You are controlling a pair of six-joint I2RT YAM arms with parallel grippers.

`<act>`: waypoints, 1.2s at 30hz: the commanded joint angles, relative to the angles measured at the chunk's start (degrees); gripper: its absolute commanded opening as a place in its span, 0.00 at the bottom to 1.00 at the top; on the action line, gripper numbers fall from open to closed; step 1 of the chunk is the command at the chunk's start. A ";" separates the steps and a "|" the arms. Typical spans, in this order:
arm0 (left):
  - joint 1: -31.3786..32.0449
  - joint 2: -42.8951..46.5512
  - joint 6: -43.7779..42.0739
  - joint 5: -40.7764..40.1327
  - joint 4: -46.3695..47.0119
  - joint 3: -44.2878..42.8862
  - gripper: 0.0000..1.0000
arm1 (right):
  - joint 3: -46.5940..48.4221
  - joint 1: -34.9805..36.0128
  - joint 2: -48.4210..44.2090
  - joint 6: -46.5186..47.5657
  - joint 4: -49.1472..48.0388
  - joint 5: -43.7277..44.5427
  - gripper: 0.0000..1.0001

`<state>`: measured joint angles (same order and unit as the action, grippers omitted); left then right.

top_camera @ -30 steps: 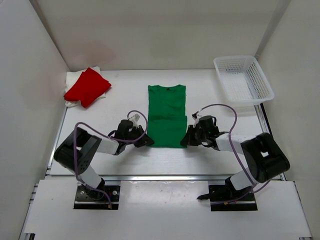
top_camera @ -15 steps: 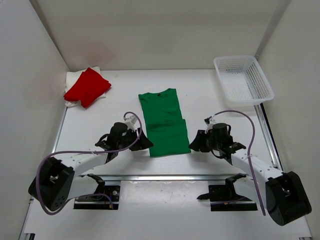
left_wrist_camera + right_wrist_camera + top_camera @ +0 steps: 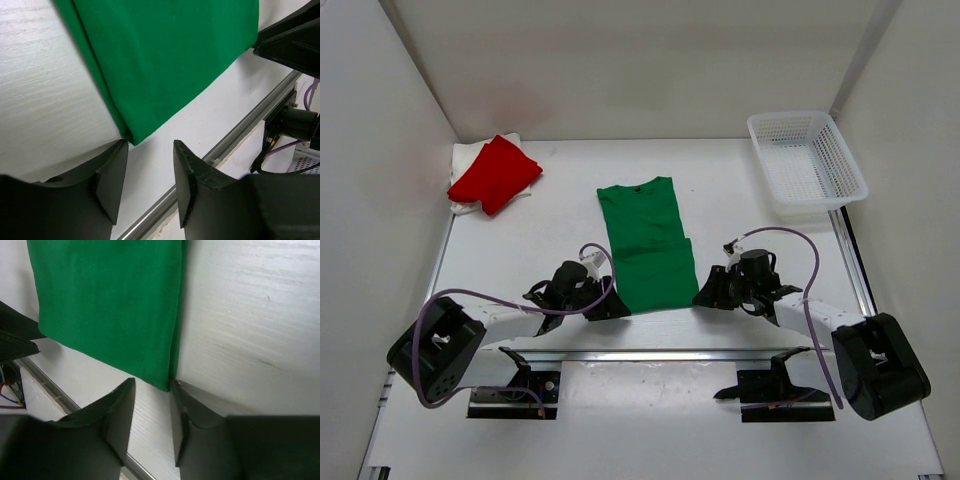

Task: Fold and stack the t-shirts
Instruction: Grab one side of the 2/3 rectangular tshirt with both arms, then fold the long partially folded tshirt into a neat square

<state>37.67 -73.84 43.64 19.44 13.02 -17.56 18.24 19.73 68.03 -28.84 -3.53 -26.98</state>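
Both jaws apart now, left gripper (image 3: 150, 145), right gripper (image 3: 151, 385), green t-shirt (image 3: 645, 245) released, dragged nearer, skewed

Text check, all three views: no writing, label, brand mark, number or sign can be read on anything.
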 commanded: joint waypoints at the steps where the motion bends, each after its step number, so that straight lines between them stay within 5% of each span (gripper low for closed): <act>1: 0.21 -2.62 0.74 -3.89 -1.69 1.74 0.51 | -0.40 -0.65 3.07 -0.25 -3.23 -1.05 0.30; 4: 0.56 -3.24 1.10 -4.85 -1.41 1.04 0.42 | -0.57 -0.65 4.83 -0.87 -4.90 -1.32 0.19; 8: -1.45 -2.19 1.10 -5.64 -0.36 1.56 0.12 | -0.05 0.57 5.10 -1.04 -5.70 -0.62 0.01; 10: -2.16 -0.61 1.36 -5.73 -0.88 1.83 0.00 | -0.57 1.63 3.79 -1.92 -4.91 0.87 0.00; 16: -1.10 9.32 -0.05 -6.36 -12.13 2.61 0.00 | -3.38 10.57 -5.44 -6.57 1.23 5.70 0.00; 25: -1.71 43.94 3.73 -3.54 -36.29 6.06 0.00 | -2.70 27.11 -27.85 -18.62 17.50 17.22 0.00; 32: -6.28 31.17 0.14 -0.37 -30.70 -10.88 0.00 | 13.30 11.59 -16.47 -5.38 17.77 7.13 0.00; 36: -15.69 19.38 -2.85 2.96 -24.37 -19.95 0.00 | 24.97 2.27 -4.60 0.35 14.26 1.67 0.00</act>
<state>26.35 -49.04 43.70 20.16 -17.04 -32.05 37.21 26.22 58.24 -34.89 14.06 -20.82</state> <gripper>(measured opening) 0.031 0.027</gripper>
